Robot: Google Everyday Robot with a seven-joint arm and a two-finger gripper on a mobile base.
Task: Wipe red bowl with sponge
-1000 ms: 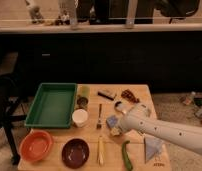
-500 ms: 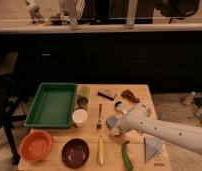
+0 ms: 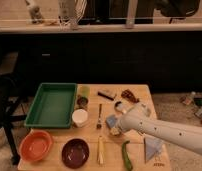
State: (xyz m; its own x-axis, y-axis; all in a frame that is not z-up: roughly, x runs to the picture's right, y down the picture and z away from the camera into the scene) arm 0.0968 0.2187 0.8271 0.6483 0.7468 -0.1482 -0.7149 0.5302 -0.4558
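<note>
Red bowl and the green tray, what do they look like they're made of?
The red bowl is probably plastic: smooth orange-red, lighter inside, uniform colour. The green tray is likely plastic too: even green, moulded raised rim. The gripper, half open, is at the sponge, mid-table, away from both.

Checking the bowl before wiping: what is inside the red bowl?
The red bowl shows only its lighter orange inside; nothing lies in it. What lies beneath it is hidden. Nothing covers it: the gripper is apart, half open, gripping the sponge mid-table.
</note>
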